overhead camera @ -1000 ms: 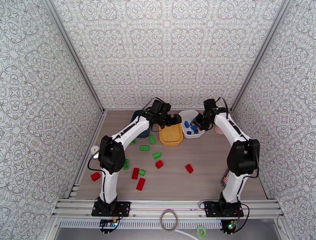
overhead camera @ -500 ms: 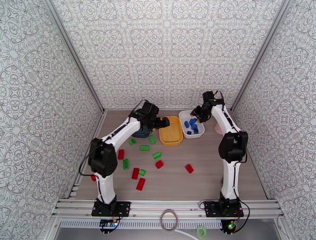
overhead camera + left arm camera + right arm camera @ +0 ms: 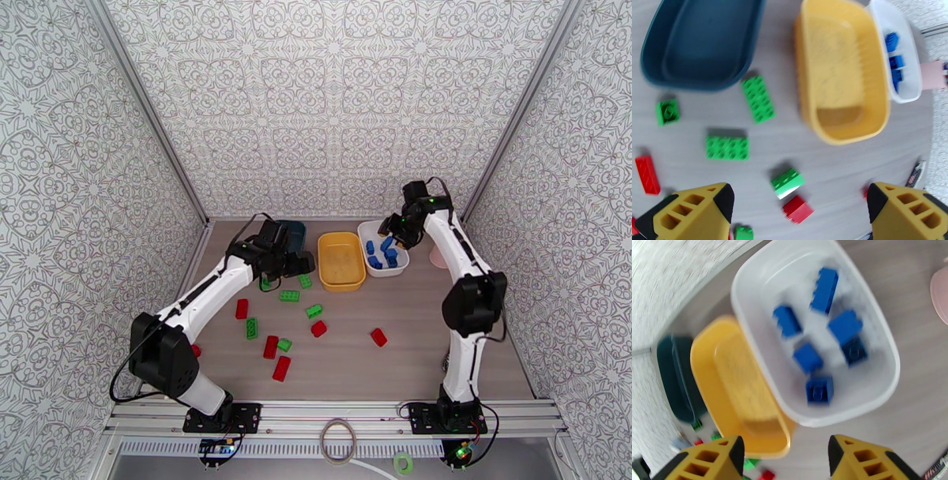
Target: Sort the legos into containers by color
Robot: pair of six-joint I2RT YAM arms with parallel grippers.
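- Patterned walls (image 3: 332,103) are seen around the wood-grain bench (image 3: 442,331).
- Spread open and empty, the left fingers (image 3: 691,213) are held above green legos (image 3: 727,148) and red legos (image 3: 798,209); the dark teal tub (image 3: 707,43) and yellow tub (image 3: 837,59) are seen beyond.
- Open and empty, the right fingers (image 3: 707,461) are held above the bench; blue legos (image 3: 807,358) are seen in the white tub (image 3: 869,398) ahead.

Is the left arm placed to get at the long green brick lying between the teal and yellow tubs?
Probably yes. The left gripper is open above that patch, and the green brick lies flat on the table, close by the teal tub and apart from the yellow tub, nothing over it.
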